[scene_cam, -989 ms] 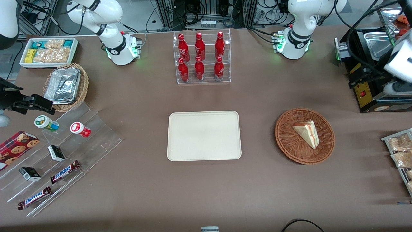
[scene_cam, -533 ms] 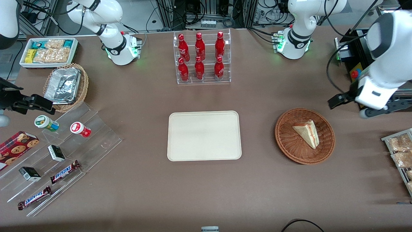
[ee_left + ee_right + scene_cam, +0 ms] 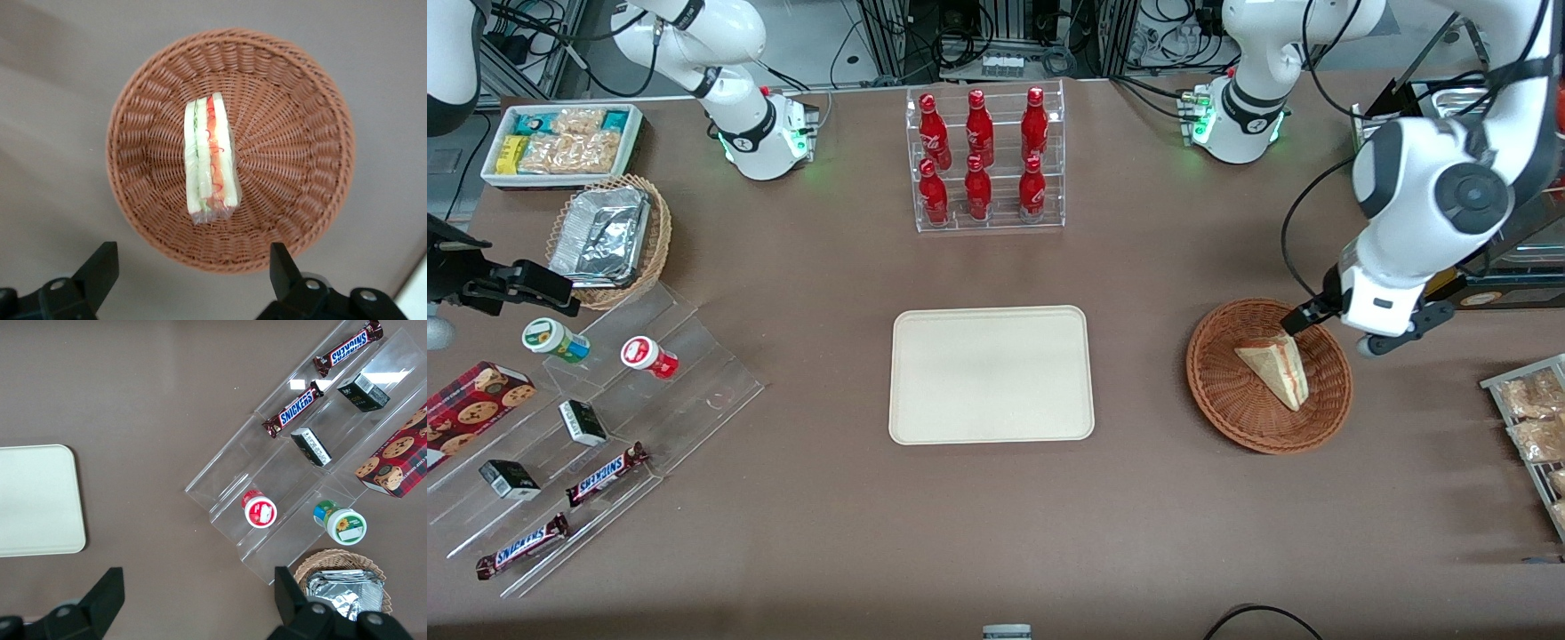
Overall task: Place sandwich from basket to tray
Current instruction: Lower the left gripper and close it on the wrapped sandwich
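Sandwich (image 3: 209, 157) lies in basket (image 3: 300, 133); our gripper (image 3: 193, 273) hovers above, jaws wide. Approach step; next we descend, straddle wedge.

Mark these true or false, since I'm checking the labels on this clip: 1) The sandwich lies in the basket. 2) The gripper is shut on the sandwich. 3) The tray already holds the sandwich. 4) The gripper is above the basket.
1) True: the sandwich lies in the basket.
2) False: the gripper is open and not touching the sandwich.
3) False: the tray holds nothing.
4) True: it hangs over the basket's rim.
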You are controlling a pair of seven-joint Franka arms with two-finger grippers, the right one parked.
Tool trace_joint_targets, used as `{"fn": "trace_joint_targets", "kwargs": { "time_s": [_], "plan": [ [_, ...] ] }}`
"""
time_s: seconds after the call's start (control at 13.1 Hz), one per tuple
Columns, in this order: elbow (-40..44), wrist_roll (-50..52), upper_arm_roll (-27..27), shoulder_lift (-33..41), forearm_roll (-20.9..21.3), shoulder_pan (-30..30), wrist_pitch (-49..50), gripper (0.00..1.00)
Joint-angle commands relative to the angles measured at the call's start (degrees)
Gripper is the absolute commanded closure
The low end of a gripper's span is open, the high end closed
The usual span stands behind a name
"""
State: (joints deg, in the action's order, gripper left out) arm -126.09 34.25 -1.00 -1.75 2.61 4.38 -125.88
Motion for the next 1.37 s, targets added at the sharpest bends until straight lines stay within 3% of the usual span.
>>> {"fn": "trace_joint_targets", "kwargs": {
  "time_s": [0.0, 0.61, 0.76, 0.99, 1.07, 1.29],
  "plan": [
    [-3.62, 3.7, 0.73, -2.37, 0.2, 0.72, -7.07, 0.0],
    [-5.65, 6.09, 0.82, -8.8, -0.06, 0.19, -17.81, 0.02],
    [-5.65, 7.74, 0.82, -9.76, -0.15, 0.1, -18.95, 0.28],
    [-6.09, 12.93, 0.82, -10.56, -0.15, 0.1, -20.98, 0.87],
    [-6.09, 13.12, 0.82, -10.47, -0.15, 0.1, -20.81, 1.0],
    [-5.48, 12.24, 0.82, -9.25, 0.37, 0.1, -19.76, 1.0]
  ]
}}
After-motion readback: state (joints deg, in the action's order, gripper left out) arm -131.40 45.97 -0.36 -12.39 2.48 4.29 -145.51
